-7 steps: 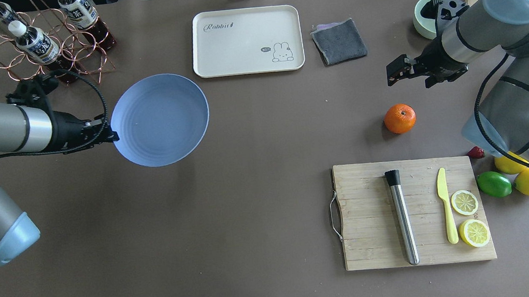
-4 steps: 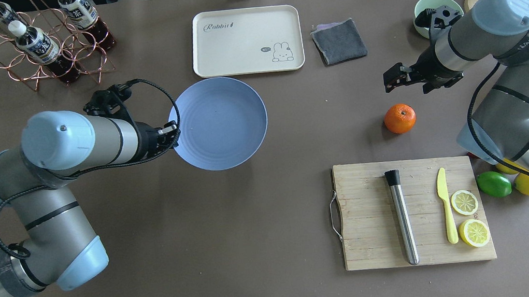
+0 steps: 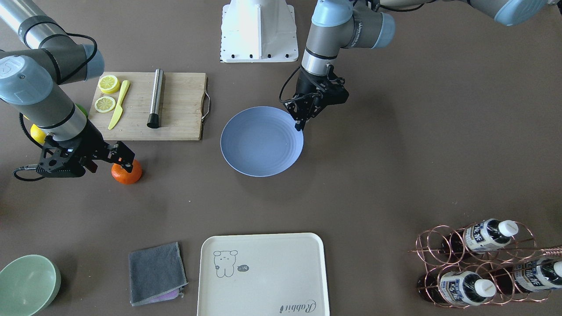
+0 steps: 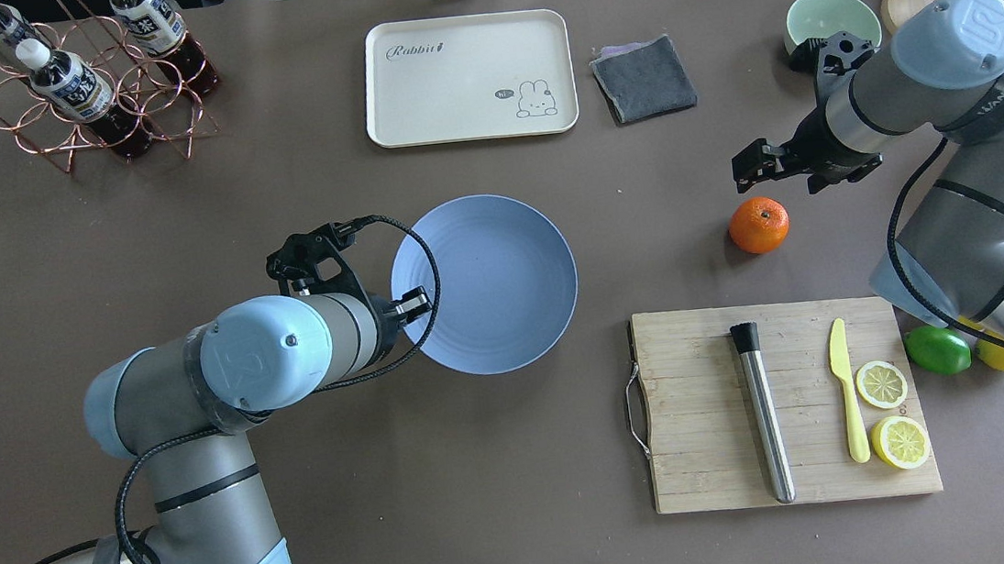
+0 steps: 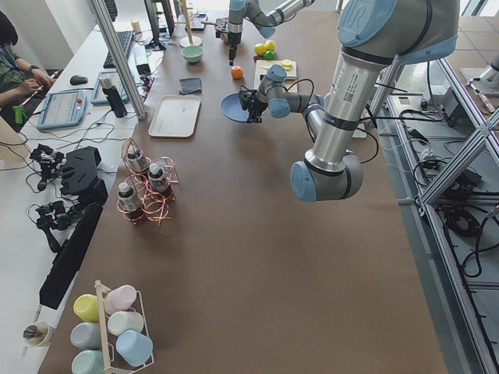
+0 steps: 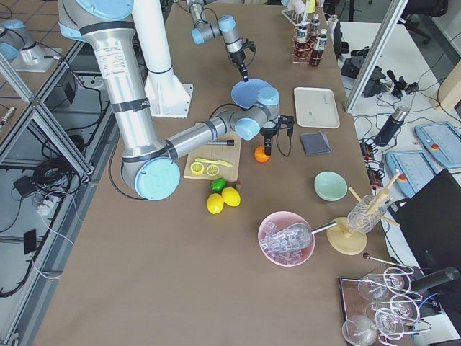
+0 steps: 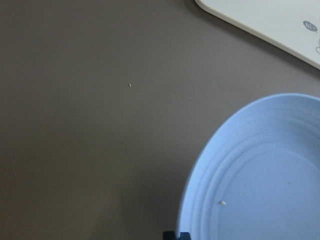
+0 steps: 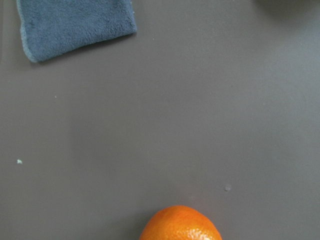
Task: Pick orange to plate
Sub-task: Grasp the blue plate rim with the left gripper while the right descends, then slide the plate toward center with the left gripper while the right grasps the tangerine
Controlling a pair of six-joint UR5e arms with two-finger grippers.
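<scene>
The pale-blue plate (image 4: 500, 264) (image 3: 259, 145) sits near the table's middle, and my left gripper (image 4: 412, 303) (image 3: 300, 126) is shut on its left rim. The left wrist view shows the plate (image 7: 270, 180) filling the lower right. The orange (image 4: 759, 225) (image 3: 127, 174) rests on the table to the right, beyond the cutting board. My right gripper (image 4: 749, 164) (image 3: 123, 159) hovers open just past and above it, holding nothing. In the right wrist view the orange (image 8: 181, 224) peeks in at the bottom edge.
A wooden cutting board (image 4: 695, 374) carries a steel tube, a yellow knife and lemon slices. A lime (image 4: 937, 351) and a lemon lie to its right. At the far side stand a cream tray (image 4: 469, 78), a grey cloth (image 4: 644, 78), a mint bowl (image 4: 826, 16) and a bottle rack (image 4: 78, 83).
My left arm has carried the plate from the table's left side rightward and nearer to the middle. The right gripper has shifted slightly closer to the orange, which has not moved.
</scene>
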